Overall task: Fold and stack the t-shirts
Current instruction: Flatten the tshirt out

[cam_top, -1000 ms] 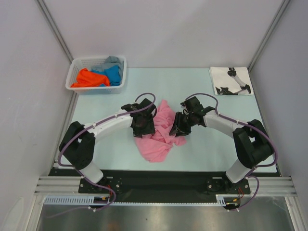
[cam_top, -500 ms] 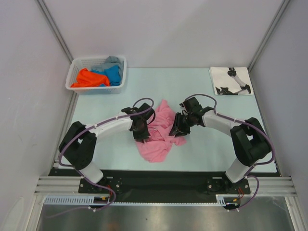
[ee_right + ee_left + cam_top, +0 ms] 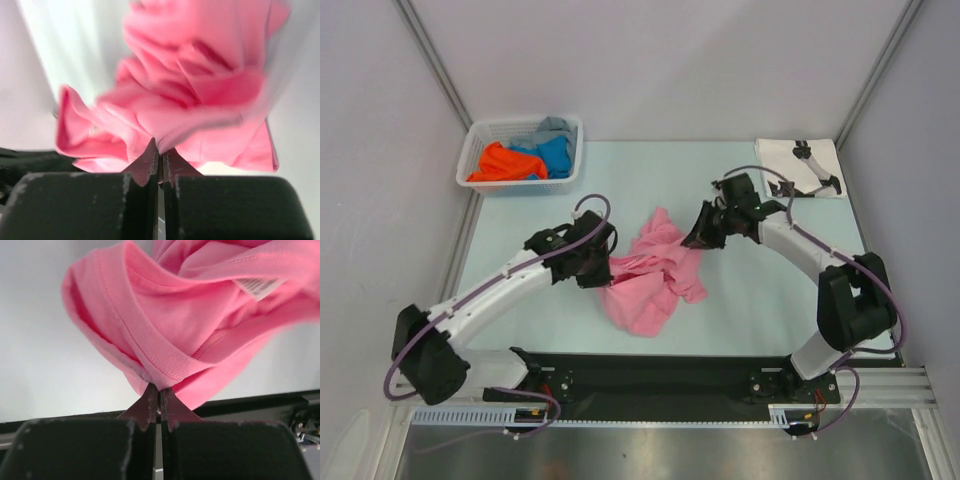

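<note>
A crumpled pink t-shirt hangs bunched between my two grippers over the middle of the table. My left gripper is shut on its left side, pinching the ribbed collar at the fingertips. My right gripper is shut on the shirt's upper right edge, with cloth bulging over the fingertips. A folded white t-shirt with black print lies flat at the back right. Orange, blue and grey t-shirts are piled in the basket.
A white lattice basket stands at the back left corner of the pale green table. Grey walls close in both sides. A black rail with the arm bases runs along the near edge.
Both grippers closed on the pink t-shirt. The left arm moved mostly straight up, the right arm moved up and away, and the shirt stretched out between them.
</note>
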### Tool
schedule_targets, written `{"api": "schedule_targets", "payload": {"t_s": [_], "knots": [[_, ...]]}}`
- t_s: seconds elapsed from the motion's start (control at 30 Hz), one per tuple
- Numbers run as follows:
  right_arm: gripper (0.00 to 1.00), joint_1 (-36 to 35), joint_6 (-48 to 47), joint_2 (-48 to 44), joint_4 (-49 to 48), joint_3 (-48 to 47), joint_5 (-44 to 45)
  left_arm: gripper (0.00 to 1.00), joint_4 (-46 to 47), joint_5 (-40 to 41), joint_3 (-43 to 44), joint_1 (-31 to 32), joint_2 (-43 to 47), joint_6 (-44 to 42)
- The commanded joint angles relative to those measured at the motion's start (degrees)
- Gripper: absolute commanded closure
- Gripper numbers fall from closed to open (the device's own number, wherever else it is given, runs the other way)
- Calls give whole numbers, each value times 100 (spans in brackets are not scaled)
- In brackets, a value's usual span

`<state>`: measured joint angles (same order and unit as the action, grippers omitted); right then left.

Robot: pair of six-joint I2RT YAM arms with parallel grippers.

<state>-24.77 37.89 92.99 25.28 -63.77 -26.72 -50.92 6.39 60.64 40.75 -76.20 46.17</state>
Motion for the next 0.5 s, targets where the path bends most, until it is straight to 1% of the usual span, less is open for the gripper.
{"api": "schedule_targets", "payload": {"t_s": [0.0,0.13,0.23,0.33,0.4,0.47], "knots": [[100,463,69,-702,100,-715,228,100,-173,47,97,20,806,-634],[100,807,341,-1089,-137,-1067,123,100,125,-401,1,20,1404,-1101],[100,930,421,-1265,-269,-1304,53,100,187,-490,-79,20,1757,-1260],[100,1018,404,-1432,-348,-1454,79,100,117,-560,44,20,1925,-1418],[100,1202,500,-1616,-488,-1498,79,100,117,-595,228,20,2056,-1523],[100,1395,596,-1749,-637,-1507,70,100,187,-884,456,20,2162,-1611]]}}
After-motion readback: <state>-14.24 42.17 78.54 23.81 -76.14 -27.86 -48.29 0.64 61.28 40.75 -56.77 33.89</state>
